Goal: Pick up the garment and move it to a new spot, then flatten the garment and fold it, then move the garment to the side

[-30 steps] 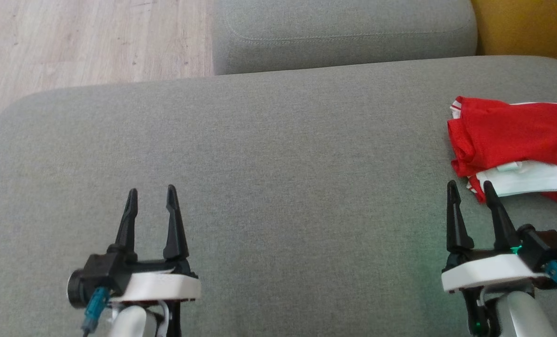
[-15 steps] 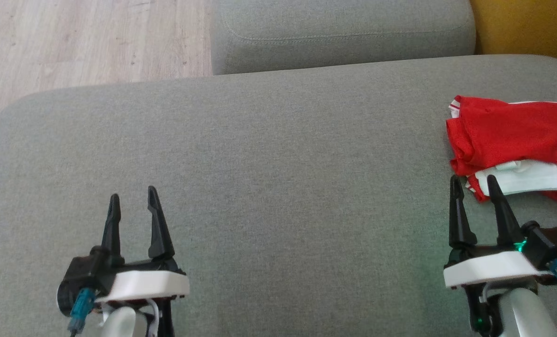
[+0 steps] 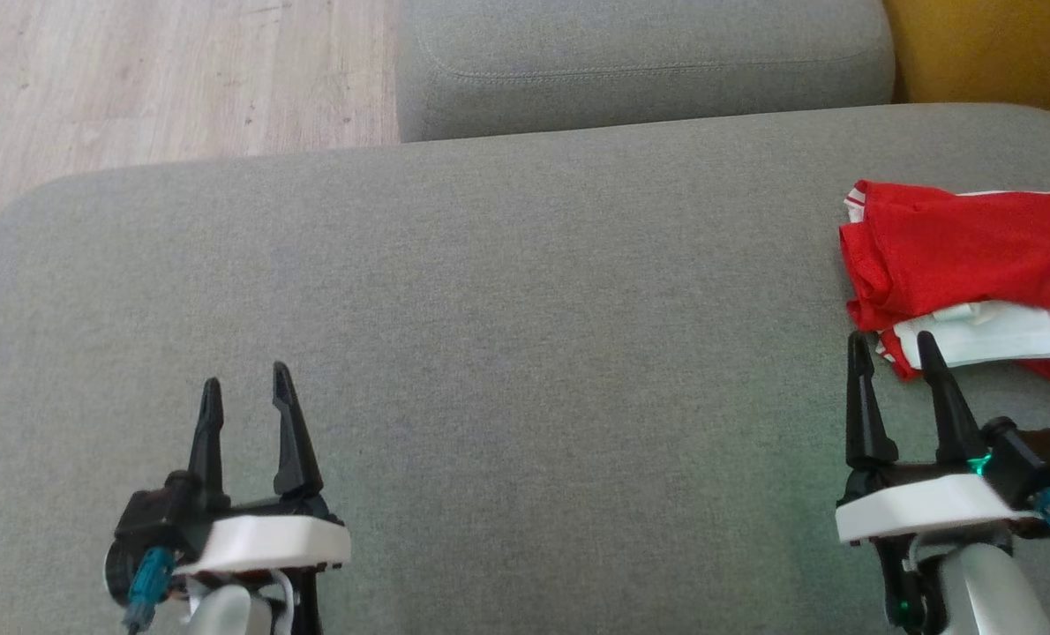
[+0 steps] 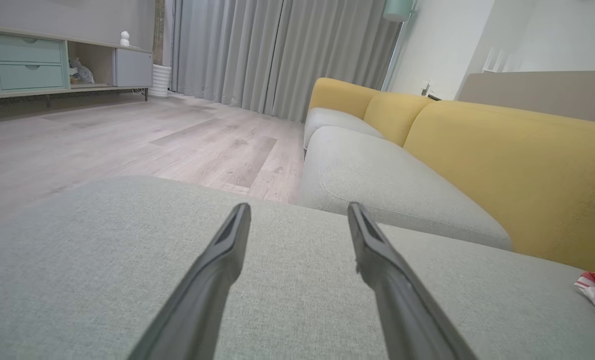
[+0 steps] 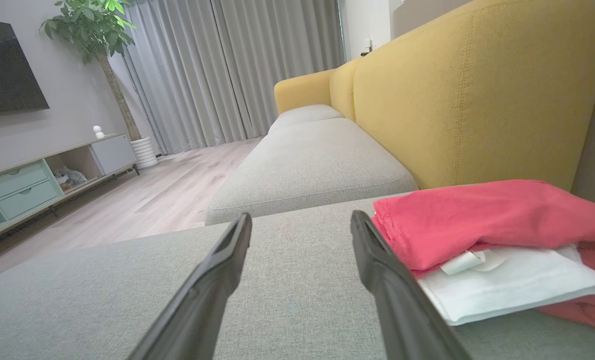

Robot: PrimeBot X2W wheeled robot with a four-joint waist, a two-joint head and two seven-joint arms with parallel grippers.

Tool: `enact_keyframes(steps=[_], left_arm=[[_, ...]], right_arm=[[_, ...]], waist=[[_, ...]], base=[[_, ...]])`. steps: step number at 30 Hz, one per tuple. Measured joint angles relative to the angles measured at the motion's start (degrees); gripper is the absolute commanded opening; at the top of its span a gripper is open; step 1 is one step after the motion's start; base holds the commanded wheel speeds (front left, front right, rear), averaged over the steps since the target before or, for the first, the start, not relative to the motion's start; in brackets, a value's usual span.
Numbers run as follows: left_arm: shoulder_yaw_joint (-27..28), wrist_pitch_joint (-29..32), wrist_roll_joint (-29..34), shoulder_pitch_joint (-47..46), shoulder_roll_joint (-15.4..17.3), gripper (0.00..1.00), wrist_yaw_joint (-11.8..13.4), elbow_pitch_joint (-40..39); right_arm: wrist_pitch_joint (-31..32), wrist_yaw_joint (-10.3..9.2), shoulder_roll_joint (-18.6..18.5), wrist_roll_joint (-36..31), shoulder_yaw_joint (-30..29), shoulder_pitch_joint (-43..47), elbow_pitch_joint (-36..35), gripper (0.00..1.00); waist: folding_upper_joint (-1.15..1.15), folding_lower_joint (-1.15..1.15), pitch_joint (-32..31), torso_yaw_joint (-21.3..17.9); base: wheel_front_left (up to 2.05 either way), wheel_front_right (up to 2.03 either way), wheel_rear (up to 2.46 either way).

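Nearest you, the R gripper (image 3: pixel 891 337) sits at the lower right of the head view, fingers spread apart, gripping nothing, bare gray fabric of the seat cushion (image 3: pixel 525 309) between them. The garment (image 3: pixel 966 256) lies just beyond and to the right of those tips, on the same cushion near its right end. In the right wrist view it sits right beside the outer finger; can't tell if they touch. The L gripper (image 3: pixel 245 373) is at the lower left, also spread wide w/ only cushion between its fingers, well apart from the garment, which shows as a small red bit at the far right edge of the left wrist view. The garment is a folded bundle: red on top, a flat white layer sticking out under it on the near side, a small white tag at that seam, and red-and-white striped trim at the far left corner. Further back you've got a second gray cushion (image 3: pixel 640 62), the yellow backrest (image 3: pixel 984 53) to the right and pale wood floor (image 3: pixel 163 79) to the left. Across the room stands a low cabinet (image 4: pixel 27 60) w/ mint drawers, shut; its open cubby (image 5: pixel 70 176) holds a small heap, too blurry to ID.
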Motion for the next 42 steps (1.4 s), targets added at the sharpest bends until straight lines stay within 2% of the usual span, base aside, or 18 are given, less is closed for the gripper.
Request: enact_keyframes(steps=[10,11,17,42], left_arm=[[0.0,0.0,-2.3,0.0,0.0,1.00,-0.9,1.2],[0.0,0.0,-2.3,0.1,0.0,0.00,-0.9,2.0],[-0.1,0.5,-3.0,2.7,-0.1,0.00,-0.9,5.7],[2.1,4.6,-16.7,3.0,-0.1,0.00,-2.9,5.2]], right_arm=[[0.0,0.00,0.0,0.0,0.0,0.0,0.2,1.00],[0.1,0.00,0.0,0.0,0.1,0.2,0.9,0.00],[0.5,0.00,0.2,0.7,0.2,3.1,4.8,0.00],[4.3,0.00,0.2,16.5,-1.1,3.1,4.4,0.00]], waist=[[0.00,0.00,0.3,0.1],[0.00,0.00,0.3,0.1],[0.00,0.00,0.3,0.1],[0.00,0.00,-0.1,0.1]], base=[[0.00,0.00,0.00],[0.00,0.00,0.00],[0.00,0.00,0.00],[0.00,0.00,0.00]])
